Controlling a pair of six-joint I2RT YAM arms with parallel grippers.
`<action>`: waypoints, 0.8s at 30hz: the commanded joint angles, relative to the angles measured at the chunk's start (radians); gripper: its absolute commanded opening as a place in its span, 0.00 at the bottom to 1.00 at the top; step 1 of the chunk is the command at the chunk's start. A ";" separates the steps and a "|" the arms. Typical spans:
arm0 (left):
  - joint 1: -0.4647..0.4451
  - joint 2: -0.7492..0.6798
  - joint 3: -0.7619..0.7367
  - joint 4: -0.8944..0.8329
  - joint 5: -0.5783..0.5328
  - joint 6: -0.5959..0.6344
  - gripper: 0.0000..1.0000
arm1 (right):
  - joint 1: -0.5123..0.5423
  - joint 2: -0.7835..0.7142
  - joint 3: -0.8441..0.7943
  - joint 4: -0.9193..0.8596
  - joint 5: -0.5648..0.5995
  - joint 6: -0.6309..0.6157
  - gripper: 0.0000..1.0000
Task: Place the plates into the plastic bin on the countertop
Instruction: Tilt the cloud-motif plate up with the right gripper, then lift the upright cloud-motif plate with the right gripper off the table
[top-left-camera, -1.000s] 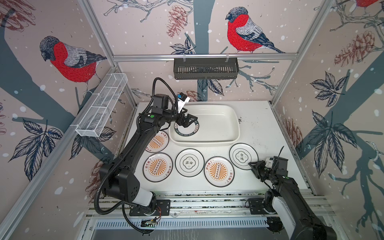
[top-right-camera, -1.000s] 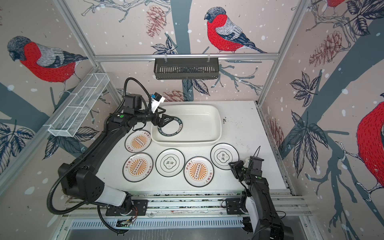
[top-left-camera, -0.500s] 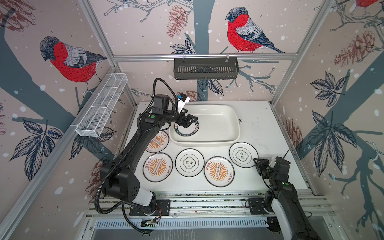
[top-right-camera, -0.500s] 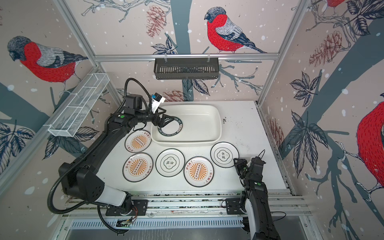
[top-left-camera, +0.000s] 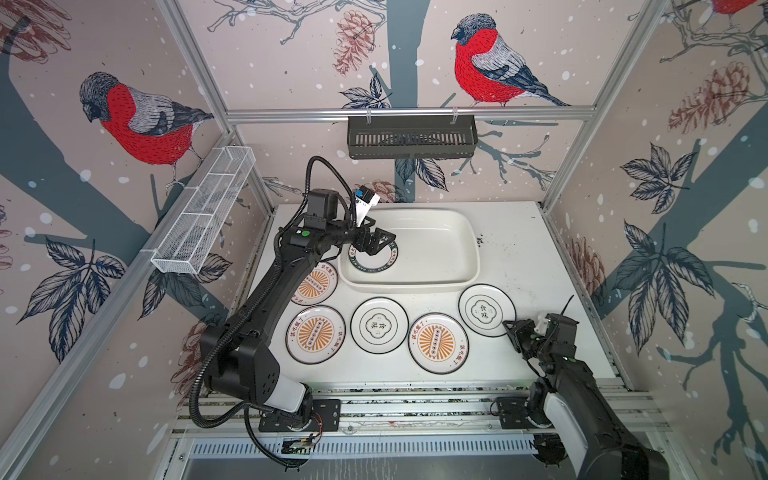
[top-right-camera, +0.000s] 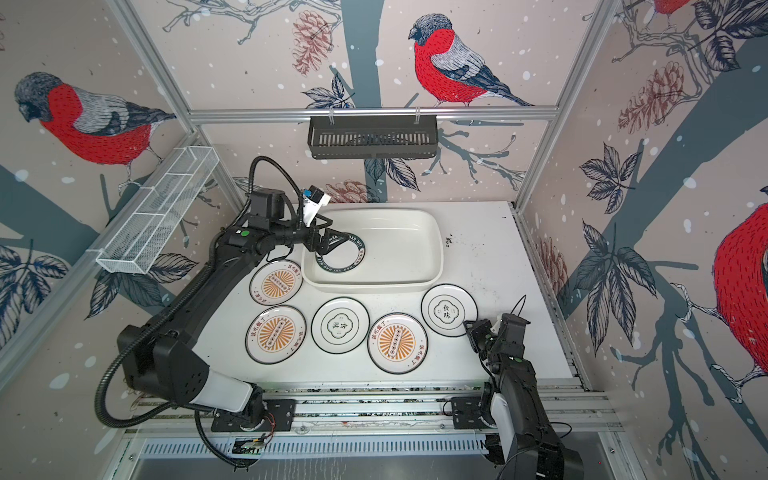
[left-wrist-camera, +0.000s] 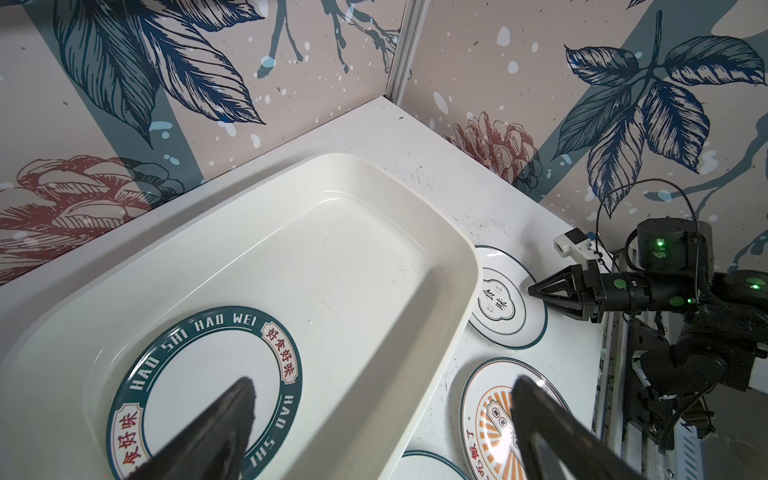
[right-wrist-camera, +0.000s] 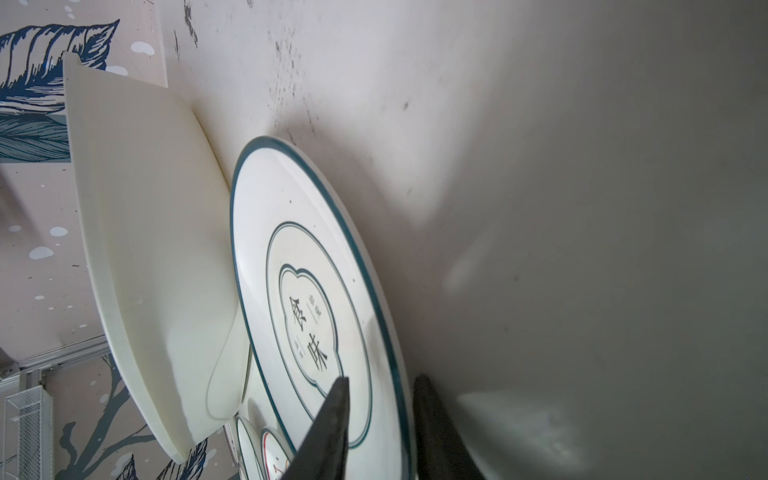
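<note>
A plate with a dark lettered rim band (top-left-camera: 370, 269) (left-wrist-camera: 208, 374) lies in the plastic bin (top-left-camera: 473, 249) (left-wrist-camera: 374, 174) at its left end. My left gripper (top-left-camera: 384, 245) (left-wrist-camera: 382, 382) hangs open high above the bin, holding nothing. On the countertop (top-left-camera: 511, 257) lie three sunburst plates (top-left-camera: 437, 343) (top-left-camera: 316, 334) (top-left-camera: 316, 284) and two quatrefoil plates (top-left-camera: 379, 325) (top-left-camera: 487, 309). My right gripper (top-left-camera: 509, 326) (right-wrist-camera: 382, 380) is at the near right rim of the right quatrefoil plate (right-wrist-camera: 307, 316). Its jaws stand narrowly apart and straddle that rim; the plate still lies flat.
A black slatted basket (top-left-camera: 411, 137) hangs on the back wall. A white wire-mesh basket (top-left-camera: 203, 216) hangs on the left wall. Aluminium rails (top-left-camera: 415, 399) run along the front edge. The bin's front wall sits close to the plates in the back row.
My right arm has shifted a little at the quatrefoil plate's rim, and its jaws have narrowed slightly. That plate has shifted slightly too. The left arm and the other plates have stayed where they were.
</note>
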 joint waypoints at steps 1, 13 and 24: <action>-0.002 -0.004 -0.001 0.042 0.020 0.001 0.95 | -0.004 0.021 -0.018 -0.222 0.067 -0.030 0.28; -0.003 -0.006 -0.004 0.047 0.022 -0.006 0.95 | -0.018 0.021 -0.018 -0.225 0.060 -0.039 0.15; -0.003 -0.009 -0.004 0.049 0.028 -0.012 0.95 | -0.021 0.004 0.029 -0.283 0.049 -0.067 0.04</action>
